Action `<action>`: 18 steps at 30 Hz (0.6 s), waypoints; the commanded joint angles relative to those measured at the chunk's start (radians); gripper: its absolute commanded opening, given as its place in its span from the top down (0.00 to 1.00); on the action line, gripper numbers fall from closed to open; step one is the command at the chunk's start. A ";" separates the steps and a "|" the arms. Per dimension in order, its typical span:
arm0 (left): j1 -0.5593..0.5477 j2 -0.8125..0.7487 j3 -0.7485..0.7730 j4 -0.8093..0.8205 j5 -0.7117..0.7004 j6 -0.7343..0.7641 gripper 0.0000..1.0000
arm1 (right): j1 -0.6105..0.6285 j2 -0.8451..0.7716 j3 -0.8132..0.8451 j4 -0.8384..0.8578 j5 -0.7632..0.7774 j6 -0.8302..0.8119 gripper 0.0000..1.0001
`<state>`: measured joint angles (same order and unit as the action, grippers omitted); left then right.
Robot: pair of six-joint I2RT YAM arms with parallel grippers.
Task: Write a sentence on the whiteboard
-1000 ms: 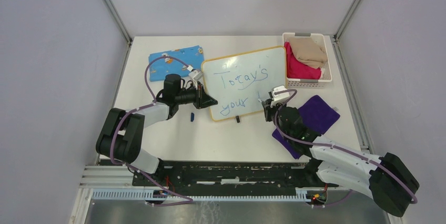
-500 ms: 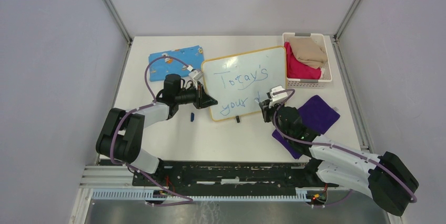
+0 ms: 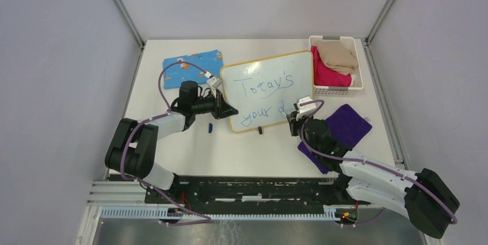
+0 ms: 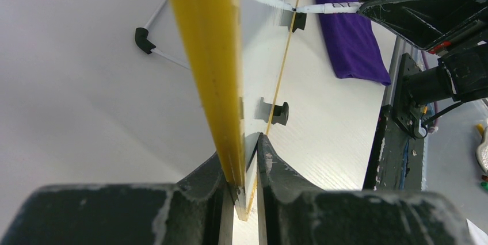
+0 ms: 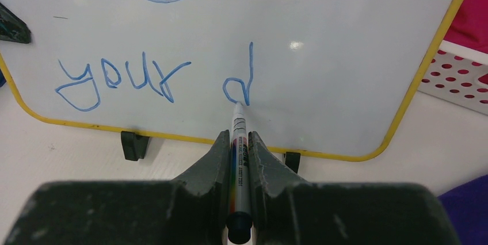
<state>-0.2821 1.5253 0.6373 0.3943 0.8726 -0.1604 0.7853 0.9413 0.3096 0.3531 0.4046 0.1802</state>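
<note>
The whiteboard (image 3: 265, 69) stands tilted on its two black clips (image 5: 133, 144), yellow rim around it. My left gripper (image 3: 227, 110) is shut on the board's left edge; the left wrist view shows the yellow rim (image 4: 207, 55) pinched between the fingers (image 4: 244, 141). The sentence (image 3: 267, 85) in blue reads "Today's" above "your" (image 5: 124, 75), followed by a "d" (image 5: 239, 87). My right gripper (image 5: 237, 136) is shut on a white marker (image 5: 238, 121). Its tip touches the board at the foot of the "d". Seen from above, the right gripper (image 3: 293, 117) sits at the board's lower right.
A blue patterned cloth (image 3: 193, 64) lies behind the left gripper. A white basket (image 3: 337, 91) with tan and pink cloths stands at the back right. A purple cloth (image 3: 345, 124) lies under the right arm. A small blue cap (image 3: 210, 127) lies near the board's lower left corner.
The single stroke after "your" has become a full "d". The right gripper with the marker has shifted slightly toward the near edge. The left gripper has not moved.
</note>
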 commanded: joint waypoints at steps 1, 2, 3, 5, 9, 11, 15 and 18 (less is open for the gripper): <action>-0.029 0.039 -0.008 -0.136 -0.091 0.105 0.78 | -0.003 -0.011 0.014 -0.015 0.079 0.007 1.00; -0.029 0.041 -0.007 -0.137 -0.091 0.105 0.78 | -0.003 -0.012 0.017 -0.017 0.086 0.009 1.00; -0.029 0.041 -0.008 -0.137 -0.091 0.105 0.78 | -0.003 -0.013 0.018 -0.019 0.095 0.009 1.00; -0.029 0.041 -0.007 -0.138 -0.090 0.105 0.78 | -0.005 -0.020 0.019 -0.014 0.102 0.008 1.00; -0.029 0.039 -0.007 -0.138 -0.091 0.105 0.78 | -0.007 -0.062 0.012 0.005 0.083 0.003 1.00; -0.029 0.037 -0.007 -0.138 -0.092 0.106 0.78 | -0.006 -0.097 0.000 0.021 0.061 0.000 1.00; -0.031 0.038 -0.007 -0.138 -0.091 0.105 0.78 | -0.008 -0.131 0.008 0.009 0.069 -0.010 1.00; -0.031 0.039 -0.006 -0.140 -0.092 0.107 0.78 | -0.012 -0.118 0.023 -0.006 0.083 -0.018 1.00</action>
<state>-0.2829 1.5288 0.6407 0.3923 0.8711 -0.1604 0.7818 0.8181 0.3096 0.3286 0.4576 0.1787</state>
